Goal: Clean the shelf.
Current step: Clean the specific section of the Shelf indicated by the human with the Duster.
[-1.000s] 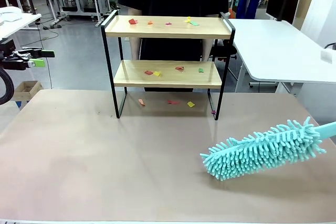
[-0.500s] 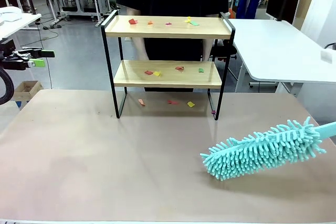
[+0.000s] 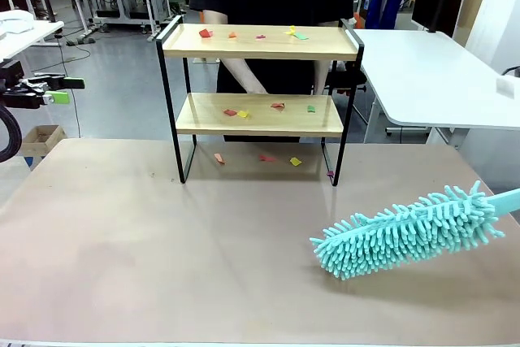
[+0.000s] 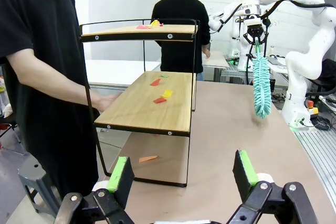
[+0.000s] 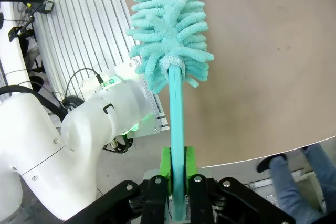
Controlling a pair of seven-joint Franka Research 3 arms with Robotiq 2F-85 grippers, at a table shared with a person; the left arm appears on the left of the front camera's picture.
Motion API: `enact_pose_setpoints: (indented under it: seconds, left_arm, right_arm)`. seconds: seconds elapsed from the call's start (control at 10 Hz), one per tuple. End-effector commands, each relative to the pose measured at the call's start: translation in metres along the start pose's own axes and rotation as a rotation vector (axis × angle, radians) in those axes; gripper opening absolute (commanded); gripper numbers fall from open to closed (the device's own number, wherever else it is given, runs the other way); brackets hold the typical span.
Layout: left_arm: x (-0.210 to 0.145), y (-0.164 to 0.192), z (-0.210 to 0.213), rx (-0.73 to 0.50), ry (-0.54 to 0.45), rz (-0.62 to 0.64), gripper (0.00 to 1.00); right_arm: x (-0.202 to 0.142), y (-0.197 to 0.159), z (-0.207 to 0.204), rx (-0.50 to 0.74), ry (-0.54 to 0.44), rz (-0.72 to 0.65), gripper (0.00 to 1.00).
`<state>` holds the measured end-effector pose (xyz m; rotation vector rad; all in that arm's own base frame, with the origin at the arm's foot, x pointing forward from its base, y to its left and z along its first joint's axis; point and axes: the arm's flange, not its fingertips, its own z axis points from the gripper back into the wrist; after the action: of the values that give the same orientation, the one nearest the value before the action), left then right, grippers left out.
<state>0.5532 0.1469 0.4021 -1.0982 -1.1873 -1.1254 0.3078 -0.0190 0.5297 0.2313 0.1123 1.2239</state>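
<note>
In the lower right of the front view the duster [image 3: 406,233] lies low over the table, its long axis running right to left, with the right gripper [image 5: 177,174] clamped tight on the handle. The shelf [image 3: 203,115] stands up and left of the duster's tip, at upper centre. Its boards run crosswise and are dotted with scraps [image 3: 279,106]. The left gripper [image 3: 61,89], wide apart and empty, hangs at the left edge, likely worse placed. A person's hand [image 3: 252,87] shows behind the lower board.
</note>
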Motion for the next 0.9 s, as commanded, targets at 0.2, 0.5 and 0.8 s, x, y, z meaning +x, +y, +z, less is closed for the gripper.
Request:
enact_pose_setpoints:
  seconds: [0.2,0.5,0.8]
  left_arm:
    - [0.0026,-0.0013,0.0004,0.002,-0.002,-0.005,1.00]
    - [0.0026,-0.0013,0.0004,0.002,-0.002,-0.005,1.00]
    - [0.0026,-0.0013,0.0004,0.002,-0.002,-0.005,1.00]
  right_arm:
    - [-0.0015,0.0000,0.0001,0.007,-0.002,-0.001,0.13]
    - [-0.0015,0.0000,0.0001,0.007,-0.002,-0.001,0.13]
    - [-0.0015,0.0000,0.0001,0.007,-0.002,-0.001,0.13]
